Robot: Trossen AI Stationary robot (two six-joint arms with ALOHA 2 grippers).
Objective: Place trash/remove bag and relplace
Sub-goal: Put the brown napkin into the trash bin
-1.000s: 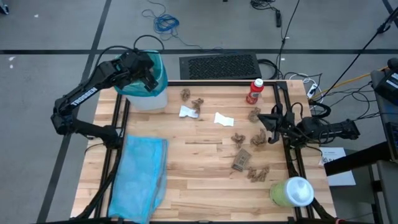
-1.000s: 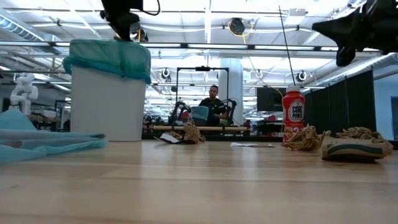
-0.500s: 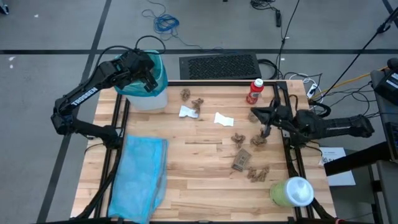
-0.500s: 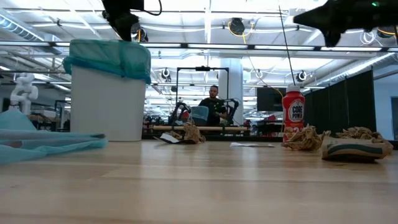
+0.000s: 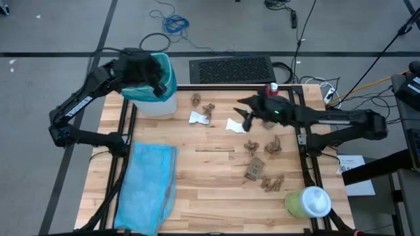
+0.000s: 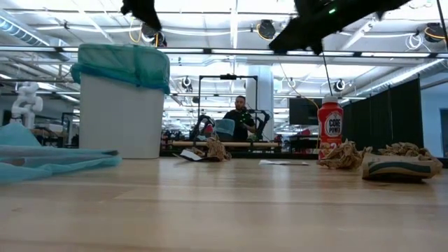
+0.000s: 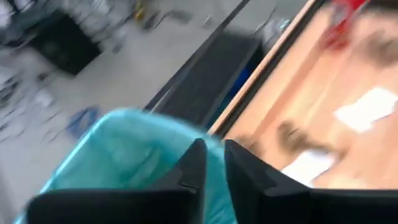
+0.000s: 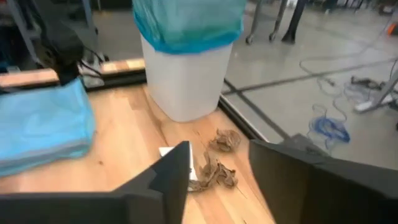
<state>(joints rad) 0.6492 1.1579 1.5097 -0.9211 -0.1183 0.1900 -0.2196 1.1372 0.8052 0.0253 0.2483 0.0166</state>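
A white bin (image 5: 157,105) stands at the table's far left corner, lined with the teal bag (image 5: 168,73), whose edge is folded over the rim. My left gripper (image 5: 157,84) hovers over the bin's mouth with only a narrow gap between its fingers and nothing in it (image 7: 215,163). Brown scraps of trash (image 5: 254,168) and two white ones (image 5: 235,124) lie scattered over the table's middle and right. My right gripper (image 5: 245,115) hangs open above the white scraps, clear of the table (image 8: 217,168). The sky-blue replacement bag (image 5: 149,183) lies flat at the near left.
A red bottle (image 5: 270,88) stands at the far right, partly behind my right arm. A pale-green container with a white top (image 5: 308,201) sits at the near right corner. Bare wood lies between the blue bag and the scraps.
My right gripper has swung from the table's right edge toward the left and far side, and now reaches level over the white scraps. My left gripper has risen a little above the bin and tipped upward. Nothing on the table has moved.
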